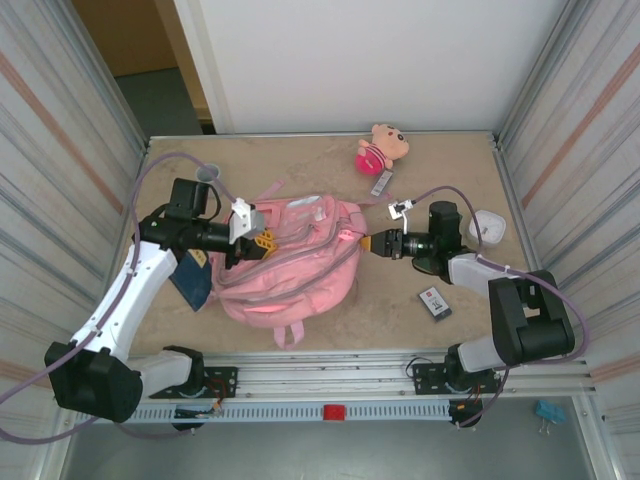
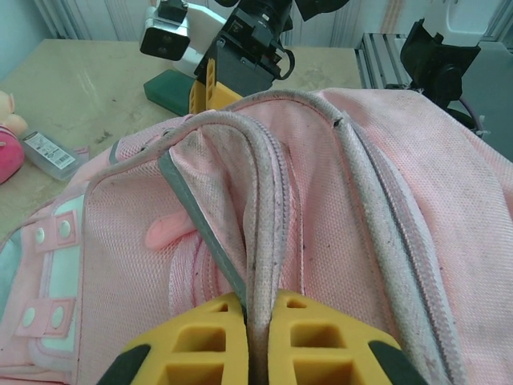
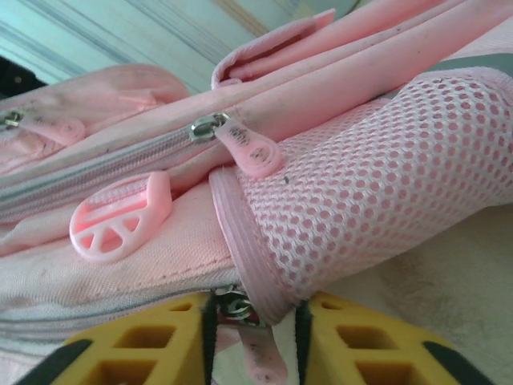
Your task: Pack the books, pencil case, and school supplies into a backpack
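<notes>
Step in hand, as I judge it: opening the backpack, with packing not yet begun. The book lies on the surface at far left, beside your left arm. The left claw is pressed together on a fold of the backpack by its zip seam. The bag lies mid-surface between the arms. The right claw is closing at its right edge, with a zip pull between the fingers. The black piece lies further right. Next: hold firm with the left and draw the zip along. The fabric may bunch.
</notes>
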Robot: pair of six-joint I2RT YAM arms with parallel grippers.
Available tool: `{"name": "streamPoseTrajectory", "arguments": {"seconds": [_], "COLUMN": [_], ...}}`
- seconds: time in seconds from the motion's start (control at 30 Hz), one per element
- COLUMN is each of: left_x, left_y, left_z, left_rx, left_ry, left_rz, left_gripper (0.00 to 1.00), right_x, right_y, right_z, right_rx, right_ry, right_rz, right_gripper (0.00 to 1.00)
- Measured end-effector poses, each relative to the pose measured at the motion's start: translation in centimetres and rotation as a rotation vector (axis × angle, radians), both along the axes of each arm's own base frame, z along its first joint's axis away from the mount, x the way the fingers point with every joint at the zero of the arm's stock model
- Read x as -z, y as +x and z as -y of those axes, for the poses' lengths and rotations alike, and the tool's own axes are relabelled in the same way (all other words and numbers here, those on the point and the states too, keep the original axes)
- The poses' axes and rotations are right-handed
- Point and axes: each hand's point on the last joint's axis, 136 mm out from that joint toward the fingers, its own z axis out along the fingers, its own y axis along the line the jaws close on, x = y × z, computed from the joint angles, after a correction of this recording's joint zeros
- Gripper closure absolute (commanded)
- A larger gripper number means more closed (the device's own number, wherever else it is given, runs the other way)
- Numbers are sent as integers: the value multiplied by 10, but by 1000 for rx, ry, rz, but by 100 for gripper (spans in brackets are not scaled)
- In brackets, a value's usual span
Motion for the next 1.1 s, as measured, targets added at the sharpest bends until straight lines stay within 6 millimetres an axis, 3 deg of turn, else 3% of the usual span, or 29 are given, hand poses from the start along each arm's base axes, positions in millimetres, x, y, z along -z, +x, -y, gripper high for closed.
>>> {"name": "streamPoseTrajectory", "arguments": {"seconds": [0.3,0.47,0.77,0.83,0.97,1.1], "left_x": [-4,-5,-8,-9,-11,-6], "left_y": [5,11,15,16,18,22], "left_z": [-2,-2,1,1,2,1], "left_rx": [-37,-64,-74,-74,-80,-101], "left_ry": [-16,-24,-63,-69,-77,-66], "left_rz": [33,59,75,78,83,86], "left_gripper": [100,100,100,100,100,100], "right_x": [-3,-8,-18,-17,-18,-18], "right_y": [-8,-11,-23,-22,-22,-19], "right_z": [2,2,-18,-20,-21,-17], "right_rx": [-16,-18,-88,-96,-99,-79], "right_ry": [3,5,10,11,15,14], "right_rz": [-30,-24,-11,-14,-18,-34], "right_gripper": [100,100,71,70,93,100]}}
